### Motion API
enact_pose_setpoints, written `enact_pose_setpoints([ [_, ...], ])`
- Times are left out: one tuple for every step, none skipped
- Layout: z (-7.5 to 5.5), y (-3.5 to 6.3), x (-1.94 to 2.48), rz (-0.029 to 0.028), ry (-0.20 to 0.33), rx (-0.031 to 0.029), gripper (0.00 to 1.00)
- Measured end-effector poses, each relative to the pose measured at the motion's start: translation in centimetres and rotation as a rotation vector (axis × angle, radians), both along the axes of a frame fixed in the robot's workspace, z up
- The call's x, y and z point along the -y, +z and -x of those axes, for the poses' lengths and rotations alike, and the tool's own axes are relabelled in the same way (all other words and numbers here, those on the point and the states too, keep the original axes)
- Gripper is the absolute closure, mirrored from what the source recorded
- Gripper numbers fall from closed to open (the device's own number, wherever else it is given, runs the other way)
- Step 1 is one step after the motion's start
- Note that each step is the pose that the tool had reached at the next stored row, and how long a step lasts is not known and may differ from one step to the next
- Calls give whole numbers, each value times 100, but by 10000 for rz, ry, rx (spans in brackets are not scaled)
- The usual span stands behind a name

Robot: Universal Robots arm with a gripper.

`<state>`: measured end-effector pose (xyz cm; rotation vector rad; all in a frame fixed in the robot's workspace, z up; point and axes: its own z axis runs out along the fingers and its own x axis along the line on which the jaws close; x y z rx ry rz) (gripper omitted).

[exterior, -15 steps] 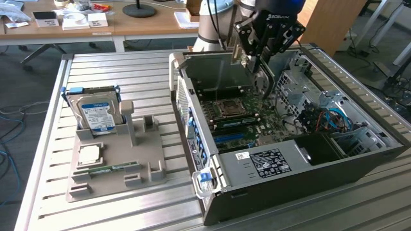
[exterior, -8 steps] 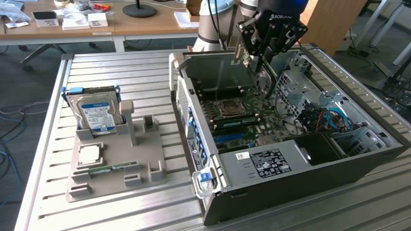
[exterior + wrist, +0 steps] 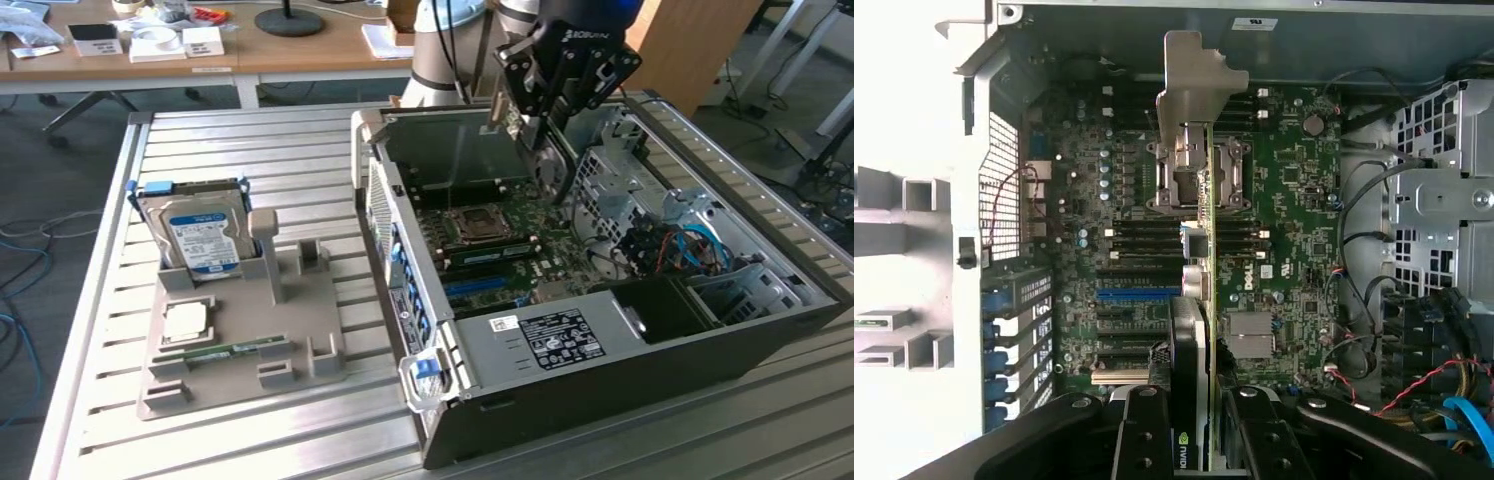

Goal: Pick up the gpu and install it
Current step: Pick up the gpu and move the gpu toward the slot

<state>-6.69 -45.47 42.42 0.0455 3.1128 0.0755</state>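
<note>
Exterior view: the hand is over the open computer case, near the far end. Its fingers are closed part way and pinch the gpu from both sides. The card hangs on its edge, down inside the case, over the green motherboard. I cannot tell if its low edge touches the board.

In the wrist view the gpu looks like a thin green line between the black fingers. Its pale metal bracket is at the far end.

On the exterior view's left, a grey holder sits on the metal tabletop. A hard drive stands in it, and a RAM stick lies flat in it
</note>
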Motion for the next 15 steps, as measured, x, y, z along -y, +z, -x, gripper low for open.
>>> enact_pose_setpoints([
  [-12, 0, 0, 0, 0, 0, 73],
  [-25, 0, 0, 0, 0, 0, 73],
  [-40, 0, 0, 0, 0, 0, 73],
  [-56, 0, 0, 0, 1, 0, 73],
  [-74, 0, 0, -1, 1, 0, 73],
  [-90, -1, 0, -1, 1, 0, 73],
  [-106, 0, 0, 0, 0, 0, 73],
  [-123, 0, 0, 0, -1, -1, 73],
  [-140, -1, 0, -1, 0, 0, 73],
  [-158, -1, 0, 0, 0, 0, 73],
  [-177, -1, 0, 0, -1, 0, 73],
  [-194, -1, 0, 0, 0, 0, 73],
  [-212, -1, 0, -1, 1, 0, 73],
  [-231, -1, 0, -1, 1, 0, 73],
  [-248, -1, 0, -1, 1, 0, 73],
])
